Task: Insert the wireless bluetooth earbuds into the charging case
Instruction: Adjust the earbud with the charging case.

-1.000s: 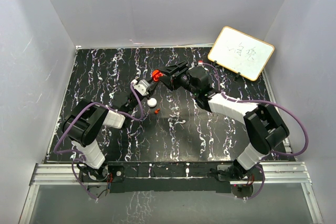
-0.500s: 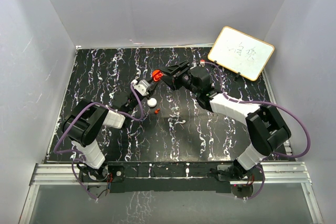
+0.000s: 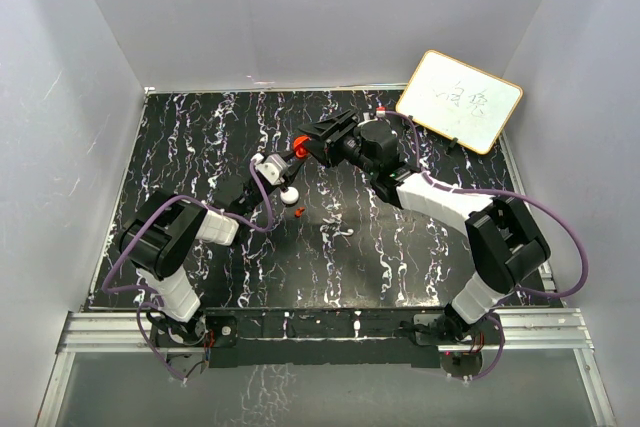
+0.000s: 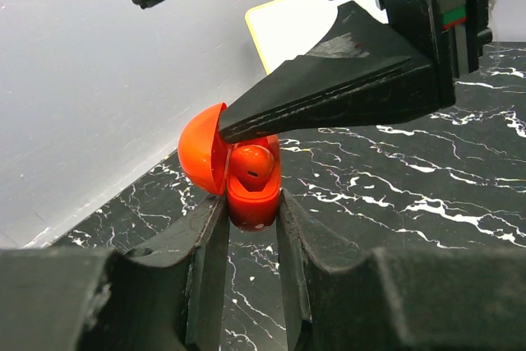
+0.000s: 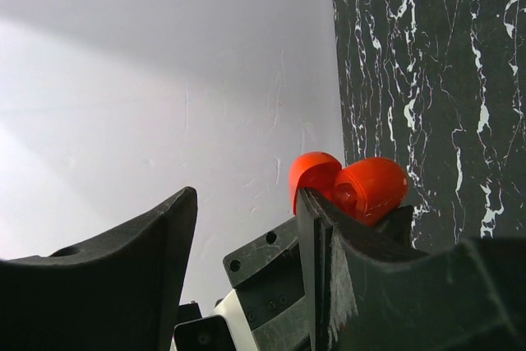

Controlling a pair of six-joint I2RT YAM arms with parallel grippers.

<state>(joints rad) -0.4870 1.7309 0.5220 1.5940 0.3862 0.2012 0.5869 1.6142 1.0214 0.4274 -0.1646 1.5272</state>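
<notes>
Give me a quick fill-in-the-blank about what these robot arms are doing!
The left fingers squeeze a red case whose lid is ____. One earbud sits ____ the case. Another earbud lies on the table beside a ____ disc. Missing words: open, inside, white.

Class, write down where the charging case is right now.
The left wrist view shows the open charging case clamped in the left pincer, a finger of the right pincer just above it; from above, that is near the centre, in the far half.
</notes>
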